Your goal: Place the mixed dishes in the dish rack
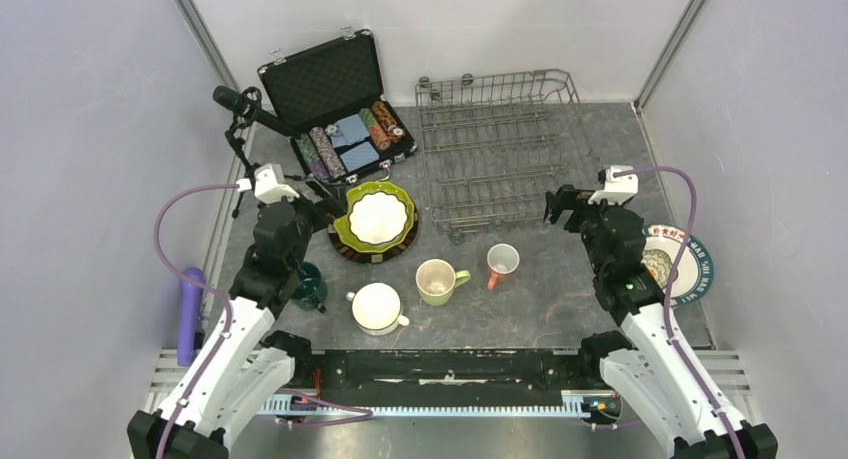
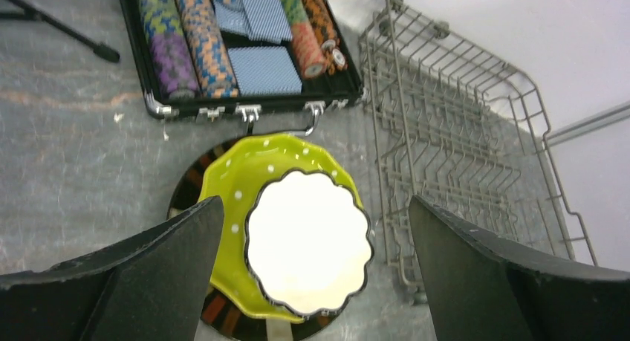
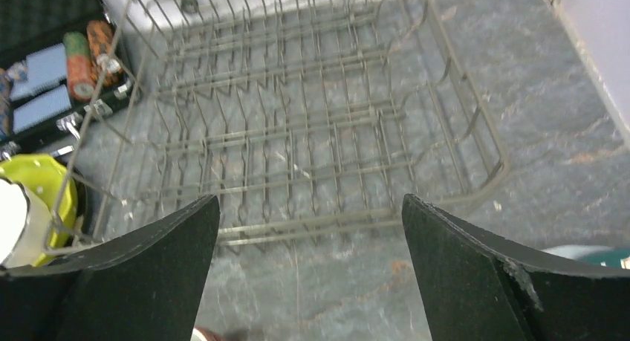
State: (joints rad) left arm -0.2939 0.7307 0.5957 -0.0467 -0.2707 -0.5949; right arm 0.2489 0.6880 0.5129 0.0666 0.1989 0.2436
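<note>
A grey wire dish rack (image 1: 497, 149) sits flat at the far side of the desk (image 1: 560, 309), right of centre. Just beside its near left corner is a stack of three dishes: a white scalloped dish (image 1: 378, 217) on a lime-green plate (image 2: 234, 174), which lies on a dark brown-rimmed plate (image 1: 375, 256). Nearer the arms, four mugs stand upright and apart from one another. From right to left they are a salmon-pink mug (image 1: 501, 263), a light-green mug (image 1: 437, 280), a white mug (image 1: 377, 307) and a dark-teal mug (image 1: 310, 289), the last partly hidden by the left arm. A teal-rimmed plate (image 1: 695, 269) lies at the desk's right edge, partly under the right arm. Left of the rack, an open black case (image 1: 335, 109) holds rows of poker chips (image 2: 200, 36). The left gripper (image 2: 313, 200) hovers above the stack with its jaws wide, holding nothing. The right gripper (image 3: 309, 200) hangs over the rack's near edge, its jaws also wide and holding nothing.
</note>
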